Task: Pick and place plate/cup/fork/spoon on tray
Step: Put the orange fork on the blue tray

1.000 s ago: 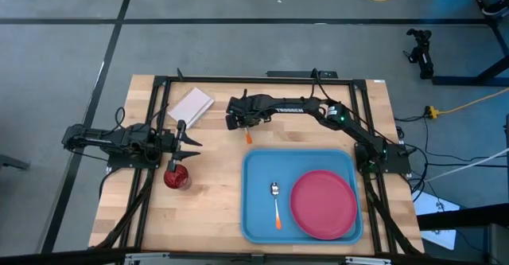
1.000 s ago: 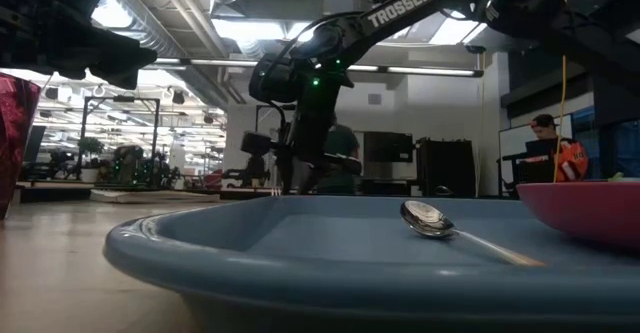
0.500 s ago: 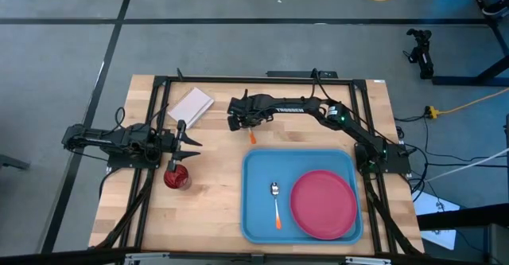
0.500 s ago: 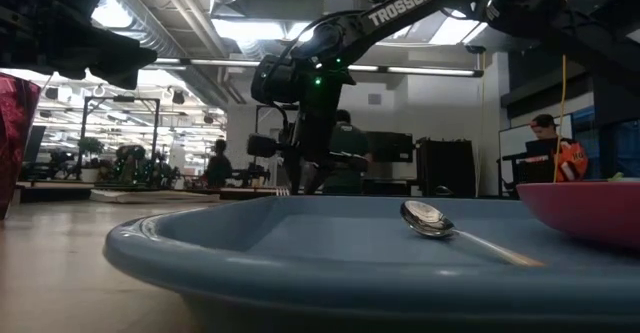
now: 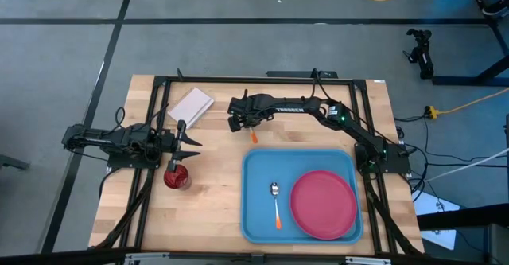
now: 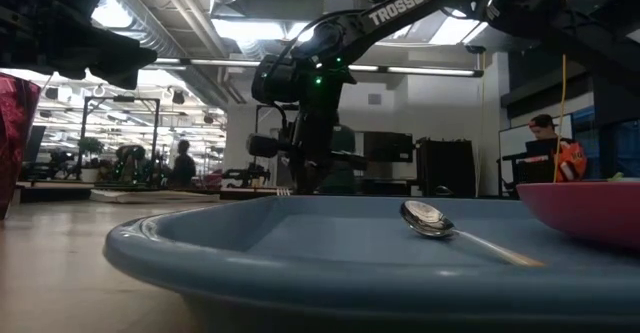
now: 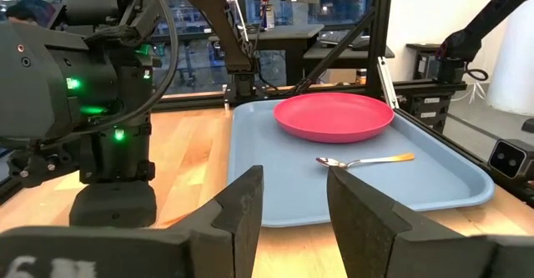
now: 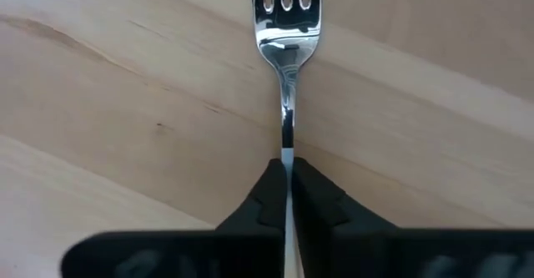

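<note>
a: what's changed in the last second?
b: the right pincer [image 8: 286, 196] has just clenched on the fork [image 8: 285, 53]; its orange tip pokes out.
a: and the left pincer [image 7: 290, 219]?
b: released, idle by the cup [image 5: 176, 177]. 2 items remain.

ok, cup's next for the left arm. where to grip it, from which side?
Grip the cup by its rim, one finger inside and one outside, coming straight down. It stands upright and open-topped on bare wood, nothing crowding it, and the left gripper waits open close by.
</note>
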Robot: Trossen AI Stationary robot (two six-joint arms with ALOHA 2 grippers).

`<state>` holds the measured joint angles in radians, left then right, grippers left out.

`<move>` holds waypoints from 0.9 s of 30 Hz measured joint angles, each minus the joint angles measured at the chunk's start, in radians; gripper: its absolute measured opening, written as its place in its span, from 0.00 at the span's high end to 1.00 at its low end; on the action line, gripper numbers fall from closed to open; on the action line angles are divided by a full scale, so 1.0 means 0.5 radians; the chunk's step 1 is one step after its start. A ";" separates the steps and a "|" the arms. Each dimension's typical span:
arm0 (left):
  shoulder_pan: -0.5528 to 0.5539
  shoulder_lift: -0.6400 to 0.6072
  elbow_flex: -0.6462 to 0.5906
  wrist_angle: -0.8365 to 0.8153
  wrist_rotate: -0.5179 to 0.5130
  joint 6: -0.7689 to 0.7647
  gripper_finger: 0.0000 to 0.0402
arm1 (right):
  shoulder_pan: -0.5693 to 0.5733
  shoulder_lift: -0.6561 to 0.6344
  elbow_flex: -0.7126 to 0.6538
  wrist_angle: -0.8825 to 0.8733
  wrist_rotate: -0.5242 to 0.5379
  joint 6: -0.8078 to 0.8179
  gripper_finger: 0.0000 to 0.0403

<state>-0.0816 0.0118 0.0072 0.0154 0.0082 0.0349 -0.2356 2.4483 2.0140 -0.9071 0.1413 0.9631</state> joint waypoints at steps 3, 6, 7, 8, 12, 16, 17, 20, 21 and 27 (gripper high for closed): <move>0.000 0.000 0.000 0.000 0.000 0.000 0.68 | 0.004 -0.019 0.026 -0.031 0.041 -0.030 0.98; 0.000 0.000 0.000 0.000 0.001 -0.001 0.68 | 0.024 -0.027 0.088 -0.127 0.140 -0.052 0.98; 0.000 0.000 0.000 0.000 0.001 0.000 0.68 | 0.034 -0.027 0.141 -0.160 0.176 -0.052 0.98; 0.000 0.000 0.000 0.000 0.000 0.000 0.68 | 0.044 -0.036 0.191 -0.209 0.213 -0.051 0.98; 0.000 0.000 0.000 0.000 0.001 -0.001 0.68 | 0.099 -0.053 0.368 -0.393 0.365 0.003 0.98; 0.000 0.000 0.000 0.000 0.000 0.000 0.68 | 0.179 -0.050 0.522 -0.559 0.446 0.082 0.98; 0.000 0.000 0.000 0.000 -0.001 0.000 0.68 | 0.200 -0.051 0.559 -0.615 0.448 0.112 0.98; 0.000 0.000 0.000 0.000 -0.004 0.000 0.68 | 0.279 -0.051 0.631 -0.738 0.449 0.214 0.98; 0.000 0.000 0.000 0.000 -0.004 0.000 0.68 | 0.312 -0.051 0.645 -0.750 0.451 0.249 0.98; 0.000 0.000 0.000 0.000 -0.005 0.000 0.68 | 0.552 -0.052 0.671 -0.889 0.463 0.655 0.98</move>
<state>-0.0814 0.0120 0.0074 0.0154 0.0059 0.0349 0.0402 2.4222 2.3492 -1.3516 0.3730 1.2907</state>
